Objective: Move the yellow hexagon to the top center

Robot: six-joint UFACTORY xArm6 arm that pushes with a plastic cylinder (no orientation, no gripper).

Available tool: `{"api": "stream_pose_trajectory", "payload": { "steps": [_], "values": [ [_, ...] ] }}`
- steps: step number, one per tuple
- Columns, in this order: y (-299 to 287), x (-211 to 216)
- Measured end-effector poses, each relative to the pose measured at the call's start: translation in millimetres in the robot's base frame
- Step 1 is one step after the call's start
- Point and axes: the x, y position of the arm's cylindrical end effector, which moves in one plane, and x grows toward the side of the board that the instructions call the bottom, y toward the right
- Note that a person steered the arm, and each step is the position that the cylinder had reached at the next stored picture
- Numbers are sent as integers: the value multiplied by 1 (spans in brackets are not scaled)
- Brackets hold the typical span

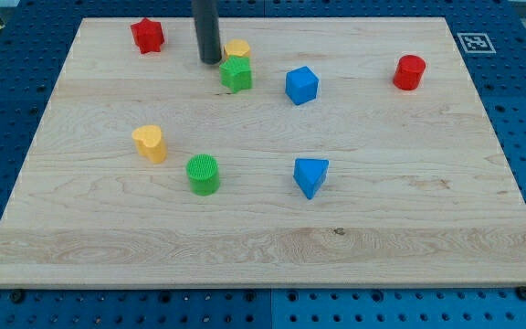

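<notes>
The yellow hexagon (237,47) sits near the board's top, a little left of centre, partly hidden behind a green star-like block (236,73) that touches it from the view's bottom. My tip (210,60) is just left of the yellow hexagon, very close to it; I cannot tell whether they touch. The dark rod rises from the tip out of the view's top.
A red star block (147,36) lies at top left. A blue cube (301,85) and a red cylinder (409,72) lie to the right. A yellow heart-like block (150,143), a green cylinder (203,174) and a blue triangular block (310,175) lie lower. The wooden board (263,247) has blue pegboard around it.
</notes>
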Motion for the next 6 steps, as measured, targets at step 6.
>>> {"api": "stream_pose_trajectory", "payload": {
  "steps": [6],
  "values": [
    [212, -72]
  ]
}}
